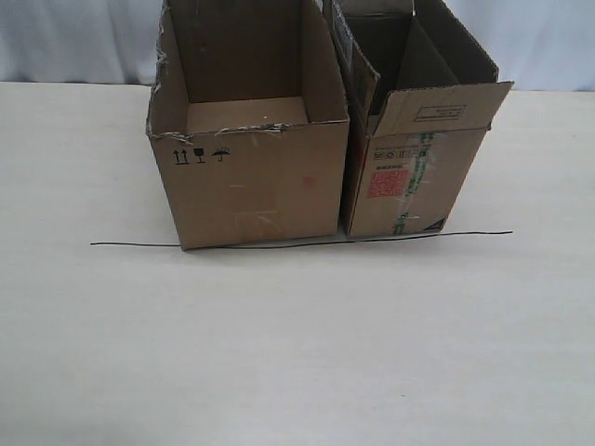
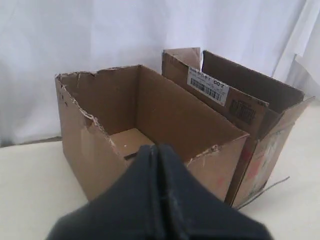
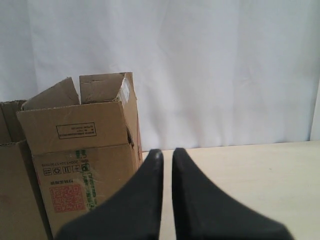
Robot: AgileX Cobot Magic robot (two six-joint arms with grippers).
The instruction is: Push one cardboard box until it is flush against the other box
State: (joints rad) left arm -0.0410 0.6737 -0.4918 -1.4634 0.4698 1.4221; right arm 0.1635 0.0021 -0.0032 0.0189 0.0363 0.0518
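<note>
Two cartons, one bench, two sets of fingers.

Item 1: wide plain brown cardboard box [image 1: 251,186] with a ragged torn rim and small black handling symbols. Its top is open. In the exterior view it stands at 11 o'clock on the pale bench [image 1: 297,353], long axis running 6 to 12.

Item 2: the other box [image 1: 409,177], a narrower, taller brown carton with a red label and green-striped tape. It is at 3 o'clock of item 1, just beside it. A thin dark seam shows between their walls; I cannot tell whether they touch all along.

Item 3: my left fingers [image 2: 147,165], dark, pressed together, holding nothing. The cardboard box lies straight ahead of them.

Item 4: my right fingers [image 3: 150,170], a narrow slit apart, empty. The other box stands off to their left.

Judgement: any closing push would run toward 3 o'clock, against the cardboard box's 9 o'clock wall. My left arm looks the nearer.
</note>
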